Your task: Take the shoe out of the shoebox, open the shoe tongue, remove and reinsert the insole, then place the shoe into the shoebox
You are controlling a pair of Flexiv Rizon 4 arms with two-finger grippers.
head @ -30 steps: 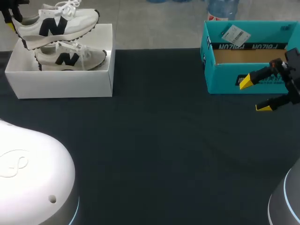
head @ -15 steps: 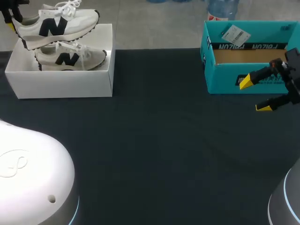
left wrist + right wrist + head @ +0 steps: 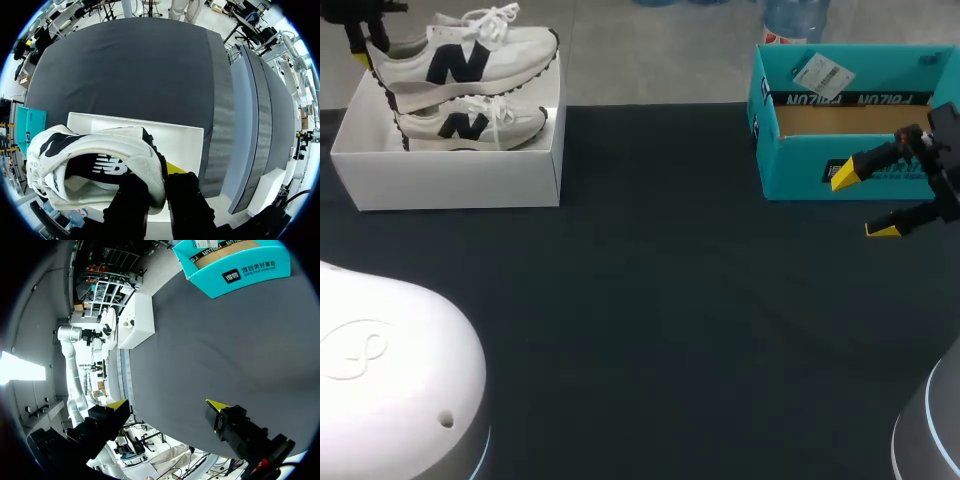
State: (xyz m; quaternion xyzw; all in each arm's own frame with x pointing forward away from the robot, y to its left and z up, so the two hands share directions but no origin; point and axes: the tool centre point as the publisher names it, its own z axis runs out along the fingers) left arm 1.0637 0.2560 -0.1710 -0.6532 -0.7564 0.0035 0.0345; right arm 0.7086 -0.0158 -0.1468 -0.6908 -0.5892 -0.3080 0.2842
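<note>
Left wrist view: left fingers point(image 3: 184, 197) seemingly astride shoe point(image 3: 95, 160) heel, above shoebox point(image 3: 185, 145).

We are in a robot lab.
Our left arm point(image 3: 390, 380) and right arm point(image 3: 932, 430) stand at a dark table point(image 3: 650, 300), with a white shoebox point(image 3: 450, 178) far left and a teal box point(image 3: 798, 160) far right.

A table point(image 3: 650, 300) covered in dark, matte charcoal cloth filled most of the head view, its far edge running straight across. Past that edge lay a pale grey floor point(image 3: 650, 60). In the left wrist view the cloth stopped at a lighter grey band point(image 3: 220, 100) that ran along one side of the table. Light lay soft and even over the cloth, which showed only a dull sheen
</note>
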